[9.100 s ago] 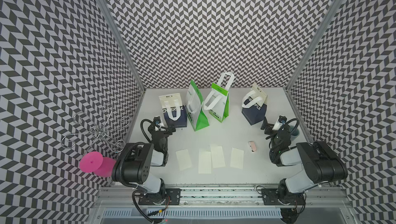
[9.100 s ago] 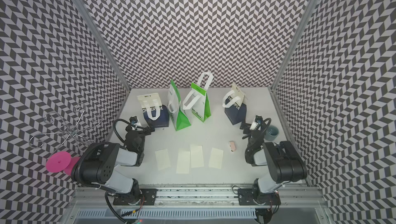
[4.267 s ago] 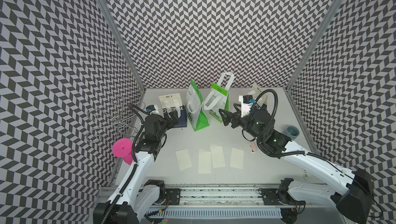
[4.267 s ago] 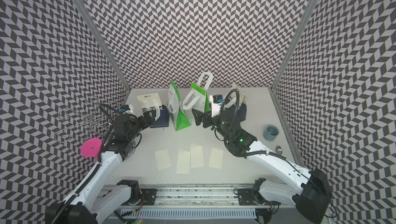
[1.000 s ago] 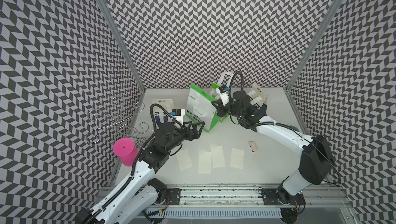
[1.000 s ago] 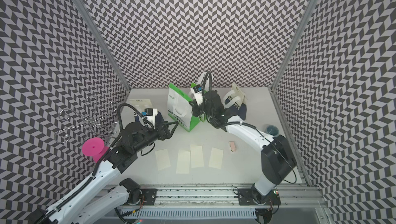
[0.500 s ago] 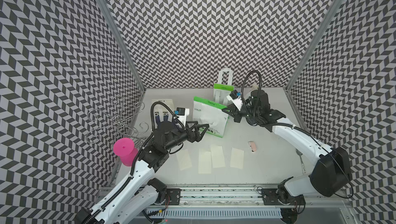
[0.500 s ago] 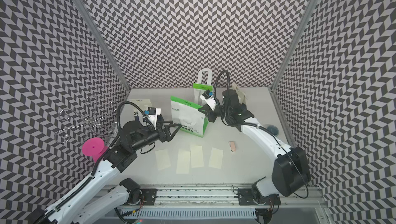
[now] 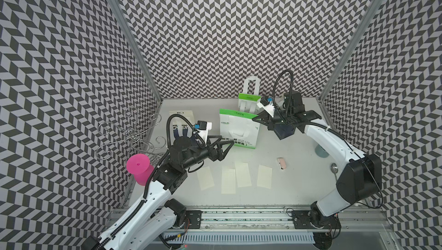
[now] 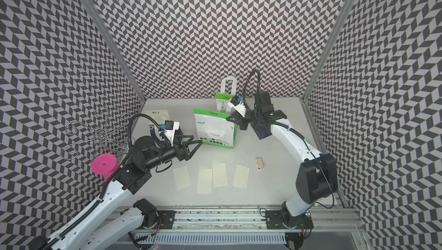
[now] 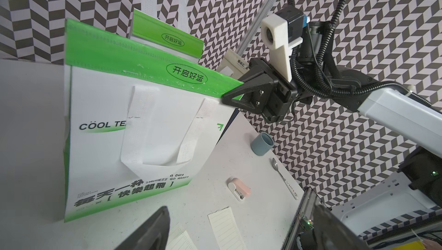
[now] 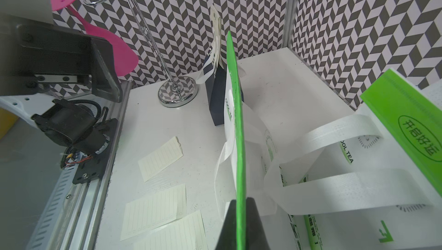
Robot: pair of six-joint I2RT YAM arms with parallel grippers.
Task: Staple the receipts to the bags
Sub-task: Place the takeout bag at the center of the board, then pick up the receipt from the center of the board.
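My right gripper [image 9: 255,119] [image 10: 229,118] is shut on the top green rim of a green-and-white bag [image 9: 239,130] [image 10: 215,130] that stands mid-table facing the front. In the right wrist view that rim [image 12: 235,117] runs edge-on between my shut jaws [image 12: 240,225]. A second green bag [image 9: 248,100] stands behind it. One navy bag [image 9: 178,127] is partly hidden behind my left arm, another [image 9: 284,131] under my right arm. Several receipts [image 9: 205,178] [image 9: 242,174] [image 9: 264,176] lie flat near the front. My left gripper [image 9: 227,150] [image 10: 195,150] [image 11: 241,233] is open and empty, just left of the held bag's base.
A pink stapler [image 9: 281,163] [image 11: 239,187] lies right of the receipts. A grey-blue cup [image 9: 321,150] and a spoon [image 9: 334,167] sit by the right wall. A wire hook stand [image 9: 130,133] and a pink cup [image 9: 138,168] are at the left edge.
My right gripper has drawn the green bag forward and to the right, turning its face to the front. My left gripper has moved a little right toward the bag, still open.
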